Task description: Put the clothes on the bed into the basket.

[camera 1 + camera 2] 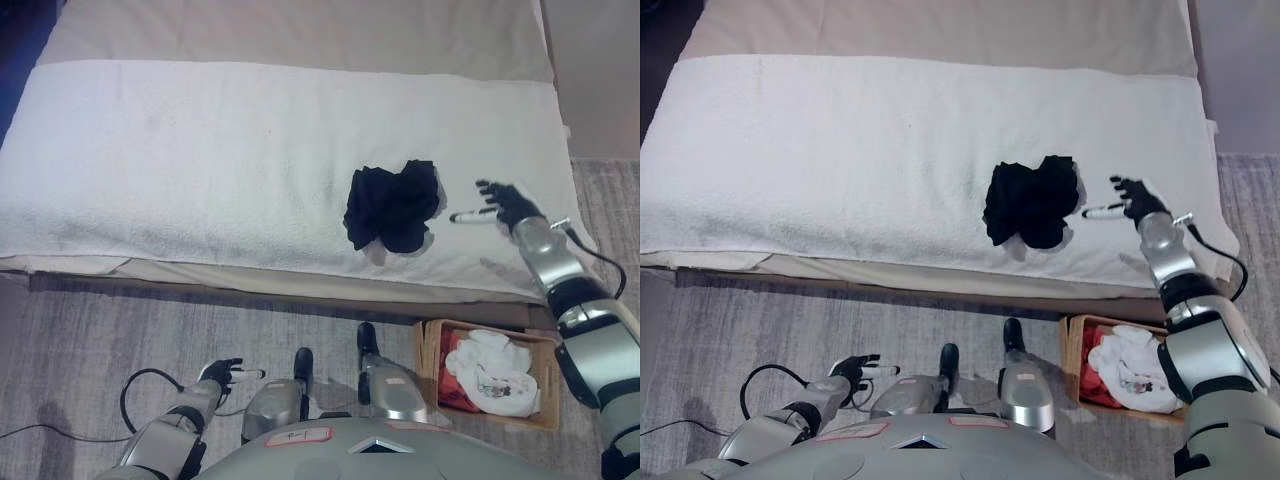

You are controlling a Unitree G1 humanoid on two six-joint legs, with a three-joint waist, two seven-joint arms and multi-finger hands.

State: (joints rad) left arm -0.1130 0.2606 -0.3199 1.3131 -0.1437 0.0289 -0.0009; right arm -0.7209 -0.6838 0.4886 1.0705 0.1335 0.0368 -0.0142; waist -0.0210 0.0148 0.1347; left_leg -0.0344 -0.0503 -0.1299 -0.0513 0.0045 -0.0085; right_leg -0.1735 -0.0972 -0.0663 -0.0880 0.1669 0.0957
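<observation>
The bed (300,30) before me is covered by a white towel-like blanket (200,160), and a crumpled black garment (392,207) lies on it toward my right. On the grey floor (150,330) beside the bed stands a basket (545,385) holding white and red clothes (490,372).

One black garment (393,205) on one bed (200,150); one basket (437,345) holding white and red clothes (490,372); two hands.

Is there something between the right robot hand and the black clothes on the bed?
Nothing visible. The right robot hand is open beside the black clothes, with only bare bed cover between them.
</observation>
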